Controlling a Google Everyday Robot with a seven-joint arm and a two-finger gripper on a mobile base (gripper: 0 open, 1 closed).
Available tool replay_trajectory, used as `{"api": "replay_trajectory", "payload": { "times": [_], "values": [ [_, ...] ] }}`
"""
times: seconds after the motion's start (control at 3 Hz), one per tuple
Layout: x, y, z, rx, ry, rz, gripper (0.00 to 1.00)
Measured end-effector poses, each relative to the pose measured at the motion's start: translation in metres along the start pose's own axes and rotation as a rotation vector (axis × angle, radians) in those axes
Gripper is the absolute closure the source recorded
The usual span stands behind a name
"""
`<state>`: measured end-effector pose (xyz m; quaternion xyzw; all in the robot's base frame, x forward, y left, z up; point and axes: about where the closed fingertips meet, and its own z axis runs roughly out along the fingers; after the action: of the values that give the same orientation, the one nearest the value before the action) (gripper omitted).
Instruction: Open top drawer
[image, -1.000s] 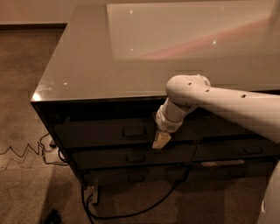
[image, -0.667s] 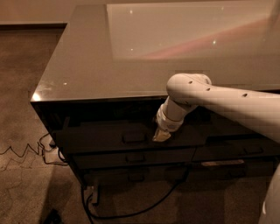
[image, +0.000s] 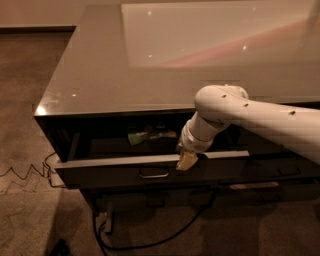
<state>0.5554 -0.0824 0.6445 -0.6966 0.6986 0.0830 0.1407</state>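
Note:
The top drawer (image: 125, 174) is a wide dark drawer under the counter's front edge. It stands pulled out partway, and its small loop handle (image: 154, 173) is at mid-front. A green packet (image: 142, 136) lies inside near the back. My gripper (image: 186, 160) hangs from the white arm (image: 260, 120), which reaches in from the right. Its yellowish tip rests at the top edge of the drawer front, just right of the handle.
The glossy grey counter top (image: 150, 65) overhangs the drawer. A lower drawer (image: 150, 200) sits beneath, and a narrower drawer column (image: 285, 172) is to the right. Black cables (image: 150, 242) and a wall plug (image: 105, 220) lie on the carpet below, and a thin wire (image: 20, 172) lies at the left.
The top drawer has slid out towards the camera, showing its inside and the green packet. My gripper has stayed at the drawer front's top edge.

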Motion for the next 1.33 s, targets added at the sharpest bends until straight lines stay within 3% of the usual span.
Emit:
{"api": "replay_trajectory", "payload": {
  "times": [0.67,1.33],
  "values": [
    [0.008,0.046,-0.016,-0.029,0.009,0.058,0.58],
    [0.008,0.046,-0.017,-0.029,0.009,0.058,0.12]
  ]
}}
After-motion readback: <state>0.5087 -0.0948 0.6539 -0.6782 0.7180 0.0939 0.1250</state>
